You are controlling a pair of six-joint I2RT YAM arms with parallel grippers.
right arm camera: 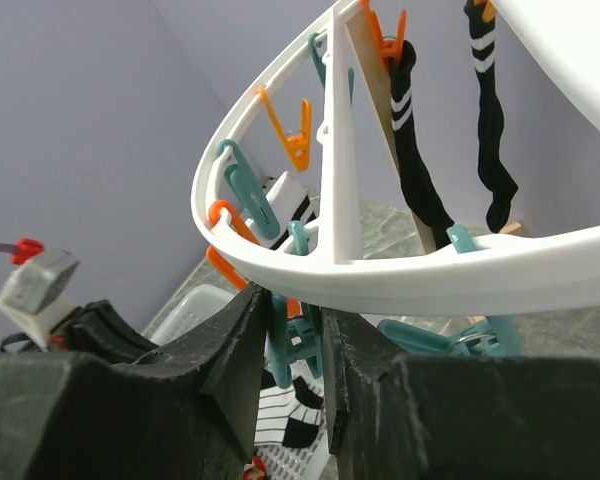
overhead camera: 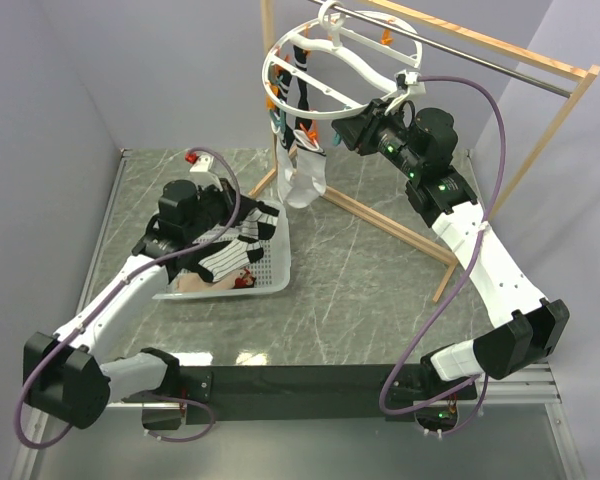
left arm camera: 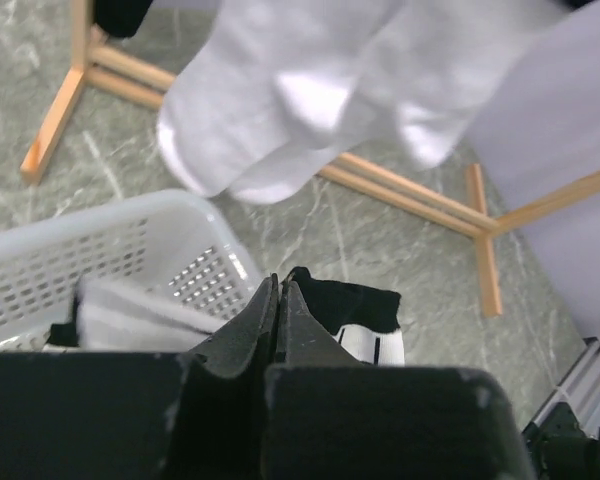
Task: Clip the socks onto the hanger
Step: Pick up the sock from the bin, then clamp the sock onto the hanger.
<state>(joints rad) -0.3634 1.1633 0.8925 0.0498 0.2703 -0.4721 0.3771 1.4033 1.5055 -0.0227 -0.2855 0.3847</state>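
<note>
Two tools: left tool point(left arm camera: 280, 284) pressed shut over the basket point(overhead camera: 230, 292) at the striped sock point(overhead camera: 225, 255), 9 o'clock; right tool point(right arm camera: 292, 303) pinches a teal clip point(right arm camera: 282, 345) on the hanger point(right arm camera: 430, 270), 12 o'clock.

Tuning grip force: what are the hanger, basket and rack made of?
Hanger: glossy white moulded plastic, smooth rim with sheen.
Basket: white plastic too, perforated walls, duller.
Rack: pale bare wood by its colour, likely unvarnished; its top rod looks like grey metal.
</note>
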